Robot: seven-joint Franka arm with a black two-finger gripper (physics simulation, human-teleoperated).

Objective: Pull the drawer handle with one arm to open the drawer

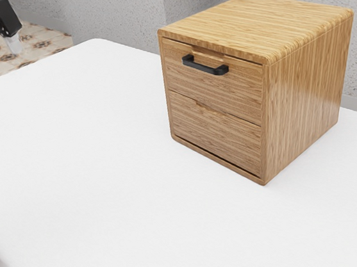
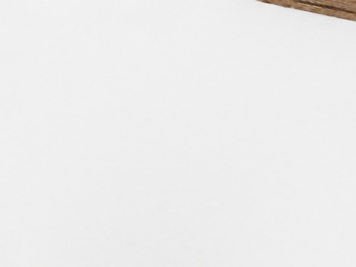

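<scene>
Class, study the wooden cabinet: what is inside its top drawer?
Nothing inside can be seen. The top drawer sits shut, flush in the wooden cabinet, so only its front panel and black handle show. Its front covers any contents.

A wooden cabinet (image 1: pixel 299 89) in striped bamboo grain, its top edges rounded, stands upright on the white tabletop (image 1: pixel 96 176), toward the exterior view's right. Its front, angled toward the exterior view's left, holds two stacked drawers. The upper drawer (image 1: pixel 235 91) carries a black bar handle (image 1: pixel 204 65), set level near its top edge beneath a shallow notch in the wood; the drawer sits flush with the frame, shut. The lower drawer (image 1: pixel 214 131) beneath it is likewise pushed in
</scene>
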